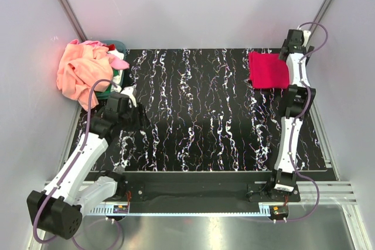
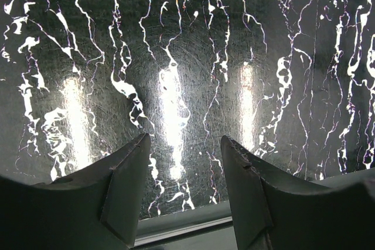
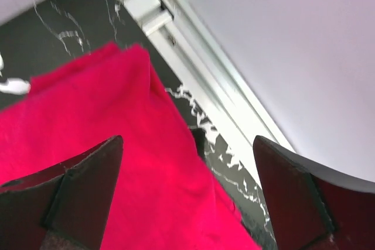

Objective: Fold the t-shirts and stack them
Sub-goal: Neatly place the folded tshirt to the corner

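- Two grippers show in the wrist views, and neither holds cloth.
- Right gripper: fingers spread wide with nothing between them; it hangs over the right-hand edge of the crimson t-shirt. In the right wrist view the cloth fills the left and lower part of the frame and the table rim runs along the right.
- Crimson t-shirt: lies folded flat in the upper right of the top view, on the table close to its far right corner. The fold is near-square, so no clear long axis; judged to be the base of the stack.
- Left gripper: fingers partly apart and empty; its wrist view shows only bare patterned table surface.
- Heap of unfolded t-shirts: sits at the upper left of the top view, mostly peach-orange with pink and white showing. It spills over the teal basket and the table's left edge; crumpled, no usable long axis.
- Governing relation: the heap lies just up and left of the left gripper in the top view, and the whole table width from the right gripper; the left arm is the nearer one.
- Judged next requirement: the left arm reaches up-left to the heap and draws one shirt onto the open middle of the table.
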